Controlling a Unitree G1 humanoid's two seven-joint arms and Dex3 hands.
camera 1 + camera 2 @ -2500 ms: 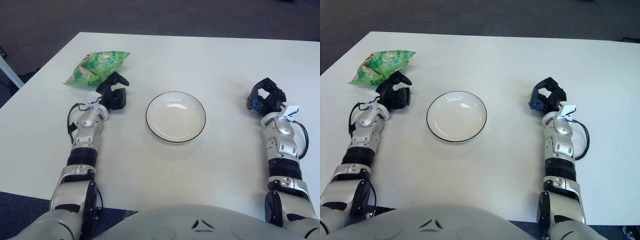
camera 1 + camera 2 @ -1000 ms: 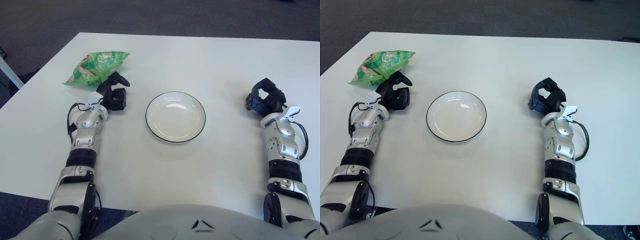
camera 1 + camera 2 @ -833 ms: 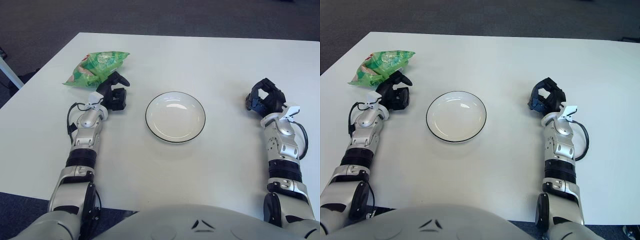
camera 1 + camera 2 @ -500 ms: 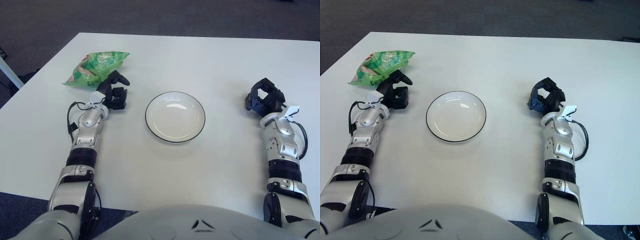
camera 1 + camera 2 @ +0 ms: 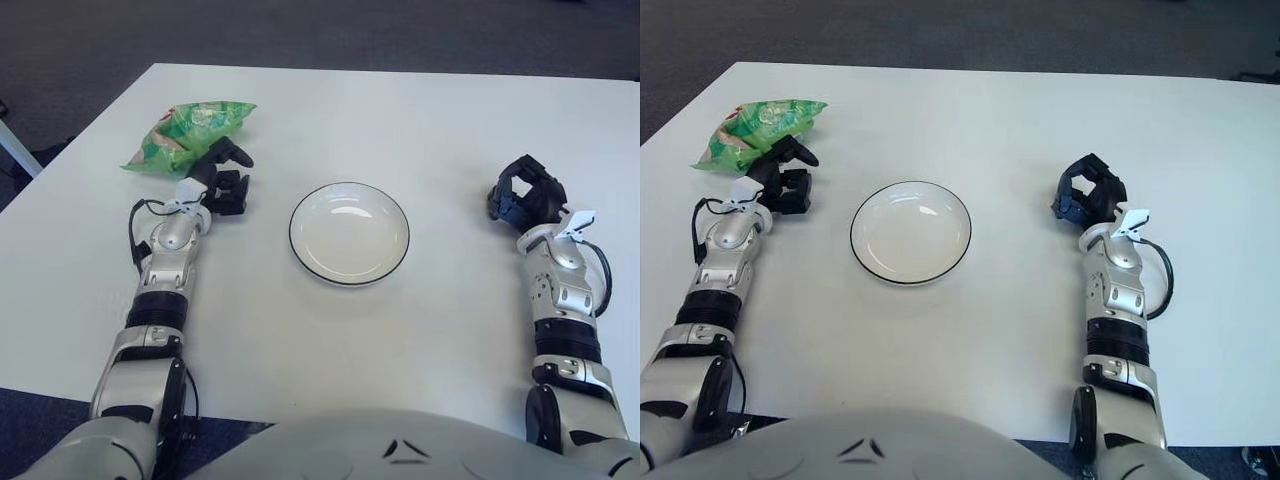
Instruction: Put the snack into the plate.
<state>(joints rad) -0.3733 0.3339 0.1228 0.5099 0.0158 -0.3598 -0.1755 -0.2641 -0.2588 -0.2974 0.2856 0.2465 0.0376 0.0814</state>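
green snack bag [image 5: 186,135], print unreadable

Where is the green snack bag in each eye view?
Left eye view: green snack bag in the upper left, just beyond the left robot hand.
Right eye view: far upper left, nearer the picture's edge.
Shared landmark: the white plate, to the bag's right and nearer the robot.

Snack bag [image 5: 186,134] crinkly glossy plastic; plate [image 5: 349,233] glossy; table [image 5: 420,130] smooth matt
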